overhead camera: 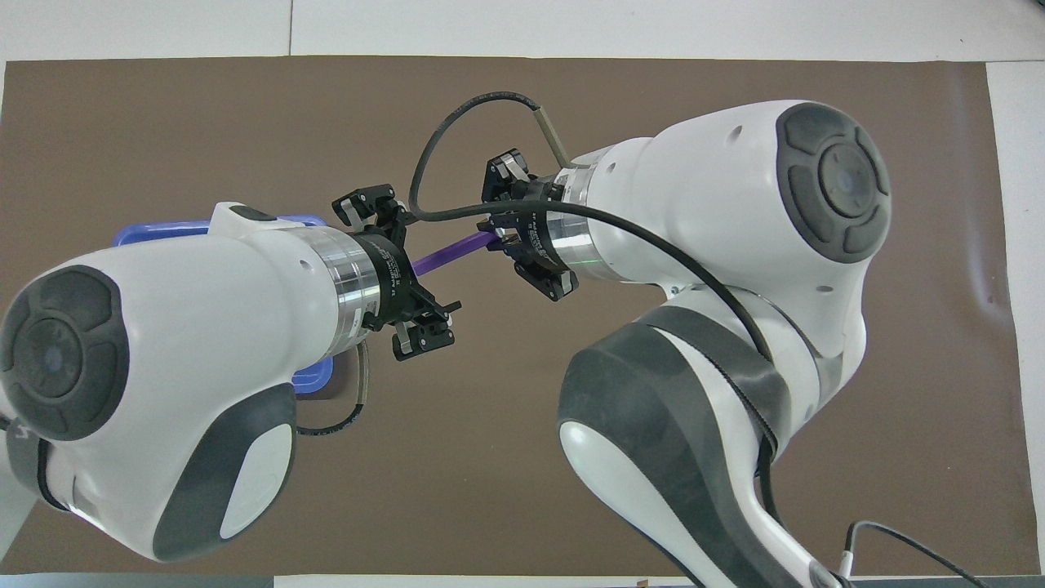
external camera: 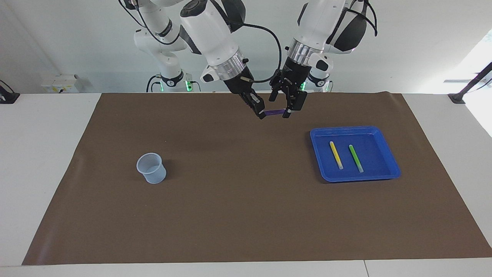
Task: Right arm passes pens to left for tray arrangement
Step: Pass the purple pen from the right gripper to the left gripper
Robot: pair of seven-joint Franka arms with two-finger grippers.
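The purple pen (external camera: pixel 275 112) is held level in the air over the middle of the mat, between the two grippers. My right gripper (external camera: pixel 261 112), on the arm with the wrist cable, is shut on one end of it. My left gripper (external camera: pixel 288 111) is at the pen's other end. In the overhead view the purple pen (overhead camera: pixel 449 251) spans from the right gripper (overhead camera: pixel 498 242) to the left gripper (overhead camera: pixel 412 269). The blue tray (external camera: pixel 355 177) lies toward the left arm's end and holds the yellow pen (external camera: pixel 336 155) and the green pen (external camera: pixel 356 158) side by side.
A small translucent bluish cup (external camera: pixel 151 167) stands upright on the brown mat (external camera: pixel 246 215) toward the right arm's end. In the overhead view the left arm covers most of the tray (overhead camera: pixel 163 233), and the right arm hides the cup.
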